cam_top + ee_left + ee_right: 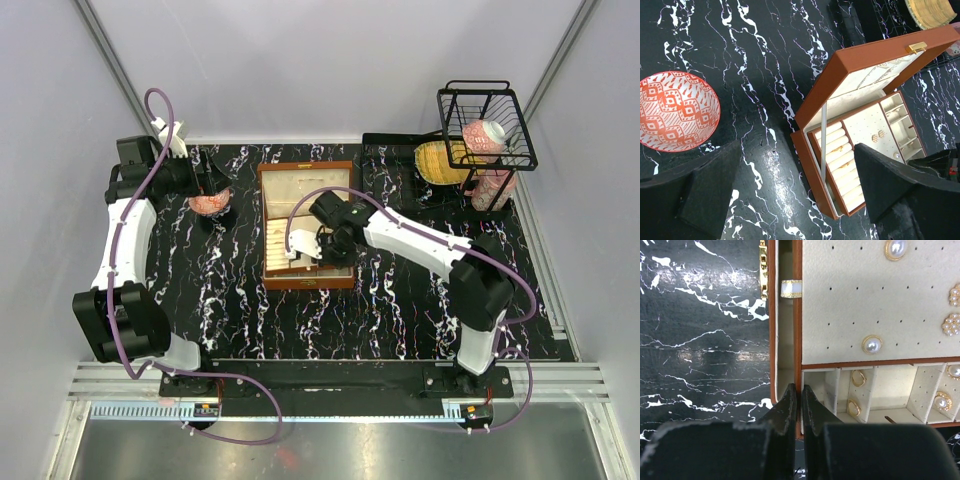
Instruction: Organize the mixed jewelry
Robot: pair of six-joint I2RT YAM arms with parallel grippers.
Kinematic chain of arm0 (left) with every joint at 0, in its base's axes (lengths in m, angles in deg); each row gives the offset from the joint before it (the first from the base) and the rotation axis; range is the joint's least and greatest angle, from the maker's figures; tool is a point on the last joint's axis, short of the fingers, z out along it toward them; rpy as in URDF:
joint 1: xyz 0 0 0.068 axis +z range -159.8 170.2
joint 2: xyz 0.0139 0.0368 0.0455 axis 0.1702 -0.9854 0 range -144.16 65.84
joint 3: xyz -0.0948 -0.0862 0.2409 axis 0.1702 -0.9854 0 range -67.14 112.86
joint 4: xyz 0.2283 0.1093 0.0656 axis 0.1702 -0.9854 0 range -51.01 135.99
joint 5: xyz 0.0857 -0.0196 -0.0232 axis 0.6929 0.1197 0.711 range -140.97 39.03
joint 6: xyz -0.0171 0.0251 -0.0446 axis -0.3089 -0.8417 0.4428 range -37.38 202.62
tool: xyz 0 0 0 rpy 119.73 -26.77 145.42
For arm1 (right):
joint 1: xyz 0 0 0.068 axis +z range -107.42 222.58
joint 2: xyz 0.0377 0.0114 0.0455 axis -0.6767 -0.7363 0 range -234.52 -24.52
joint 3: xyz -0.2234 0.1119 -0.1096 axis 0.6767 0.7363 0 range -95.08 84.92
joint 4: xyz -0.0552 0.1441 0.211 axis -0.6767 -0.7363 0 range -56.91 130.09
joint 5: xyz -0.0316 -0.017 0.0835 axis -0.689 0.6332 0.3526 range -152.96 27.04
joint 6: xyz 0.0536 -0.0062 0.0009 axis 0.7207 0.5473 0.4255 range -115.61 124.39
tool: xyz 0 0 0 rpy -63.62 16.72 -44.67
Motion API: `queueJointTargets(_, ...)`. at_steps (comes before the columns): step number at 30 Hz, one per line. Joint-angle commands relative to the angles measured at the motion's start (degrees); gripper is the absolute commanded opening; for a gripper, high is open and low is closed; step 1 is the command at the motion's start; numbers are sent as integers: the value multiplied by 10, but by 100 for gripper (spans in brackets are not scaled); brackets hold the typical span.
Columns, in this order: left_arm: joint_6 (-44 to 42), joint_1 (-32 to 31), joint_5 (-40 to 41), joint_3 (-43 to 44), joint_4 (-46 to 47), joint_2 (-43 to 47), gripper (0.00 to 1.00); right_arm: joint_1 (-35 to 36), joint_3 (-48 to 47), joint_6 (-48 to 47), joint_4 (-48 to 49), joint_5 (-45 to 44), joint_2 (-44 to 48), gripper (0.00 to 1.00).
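Brown tray wall [798, 315], low in the centre of my wrist view, is what my right gripper [800, 390] clenches, inside the open box [771, 315]. The jewelry looks largely sorted. I count four pearl pieces [872, 344] on the cream pad [840, 315], with two gold rings [858, 377] and two more pearl pieces in the small compartments [890, 390] beneath. My left gripper [797, 170] hangs released and empty. Little seems left to do.
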Motion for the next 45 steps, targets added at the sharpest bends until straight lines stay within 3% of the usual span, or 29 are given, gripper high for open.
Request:
queueJointTargets(1,-7,5,-24,1,22,-3,97,12,-33,16,7,-1,-9,0)
queueJointTargets(45,-18,9,-56,-23,30,-10,97,29,-19,70,26,-5,-25,0)
